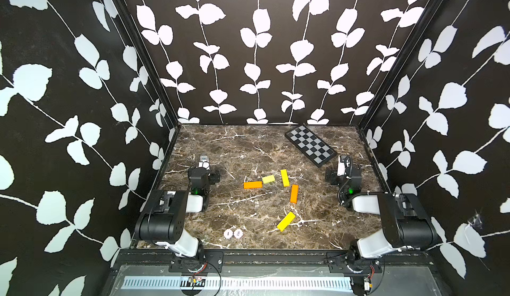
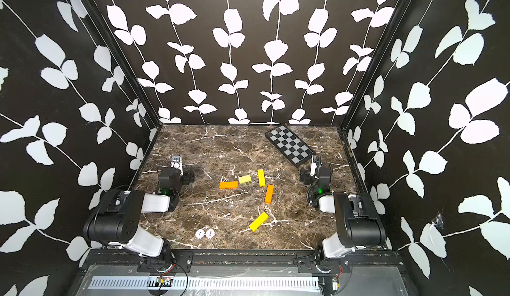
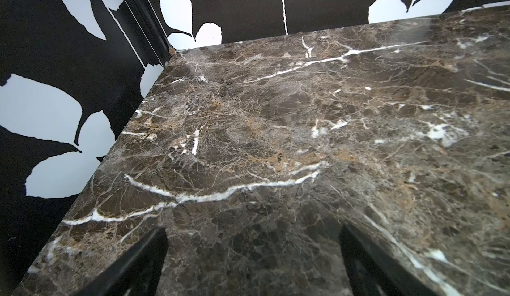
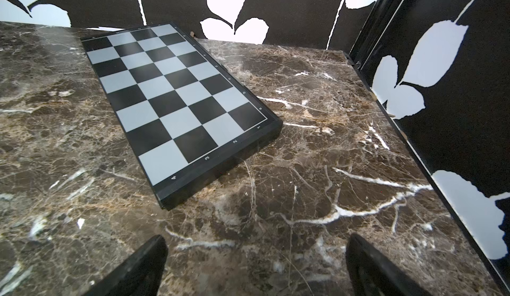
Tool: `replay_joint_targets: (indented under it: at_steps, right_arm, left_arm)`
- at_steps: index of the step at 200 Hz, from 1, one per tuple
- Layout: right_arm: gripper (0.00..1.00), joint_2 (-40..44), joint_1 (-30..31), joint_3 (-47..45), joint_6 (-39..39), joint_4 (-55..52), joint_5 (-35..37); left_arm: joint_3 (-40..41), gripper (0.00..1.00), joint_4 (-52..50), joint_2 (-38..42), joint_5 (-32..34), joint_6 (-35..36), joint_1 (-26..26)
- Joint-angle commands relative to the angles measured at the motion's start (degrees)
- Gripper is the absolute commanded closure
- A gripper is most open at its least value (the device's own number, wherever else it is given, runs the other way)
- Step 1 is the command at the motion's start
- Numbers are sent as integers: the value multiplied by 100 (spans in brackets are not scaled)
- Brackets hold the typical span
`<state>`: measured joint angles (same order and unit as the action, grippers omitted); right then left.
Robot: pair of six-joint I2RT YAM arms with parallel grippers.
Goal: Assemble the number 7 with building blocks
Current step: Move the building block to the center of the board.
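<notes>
Building blocks point(image 1: 285, 178) lie scattered across the bench point(image 1: 220, 148) middle, showing only in both top views, 7 not yet formed. Checkerboard point(image 4: 176, 96) far right, just beyond right jaws; white tokens point(image 1: 228, 234) near. Left jaws, right jaws: wide, empty.

We see three black walls point(image 1: 231, 60) printed with white leaf-and-vine sprays, closing round a dark brown marble-patterned bench point(image 1: 248, 148) veined in white; black metal corner posts point(image 1: 139, 54) rise where the walls meet; along the near edge runs a black rail point(image 1: 276, 256), then a grey slotted metal strip point(image 1: 248, 283); the light is even, with a soft glare on the marble.
</notes>
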<state>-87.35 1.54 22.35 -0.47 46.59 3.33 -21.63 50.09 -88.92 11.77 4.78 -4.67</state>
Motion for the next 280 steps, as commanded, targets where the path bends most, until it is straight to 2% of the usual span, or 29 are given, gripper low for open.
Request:
replay_joint_targets:
  at_steps: [1,109,117,123,132,141,154,162,179,202,232,262,280]
  right_arm:
    - [1,-22,17,91,-57,149,65]
    - [1,-26,-72,109,-15,116,-94]
    - [5,-23,-94,170,-24,112,-266]
    - [9,57,-101,349,-81,-257,-415]
    - [16,392,-97,886,-182,-1499,-654]
    - [21,661,-94,1481,-242,-2658,-828]
    - [21,954,-88,1934,-182,-3148,-1176]
    - [20,1119,-53,2221,-51,-3342,-1318]
    - [21,1071,72,2924,167,-3956,-1404]
    - [24,529,656,4256,30,-5664,-1471]
    - [25,-22,1730,5065,-468,-6735,-1252]
    - [21,-338,2891,5087,-2111,-7077,-1320]
    - [19,-639,3505,5147,-3039,-7317,-1241]
  left_arm:
    - [-122,1,113,-2,-25,63,34]
    - [-131,1,112,-2,-18,51,34]
    - [-122,1,124,-6,-25,59,33]
    - [-103,1,143,6,-21,58,29]
    - [-158,1,181,26,100,74,27]
    - [-479,1,-724,337,354,-19,34]
    - [-1390,1,-2703,869,615,-225,32]
    - [-1814,1,-3324,1076,633,-325,24]
    - [-2489,1,-4024,1344,96,-606,-5]
    - [-3550,3,-5342,1112,-327,-894,-227]
    - [-4243,3,-6621,603,-411,-1015,-817]
    - [-4099,3,-7091,495,-314,-1360,-1060]
    - [-4157,1,-7425,346,103,-1462,-1051]
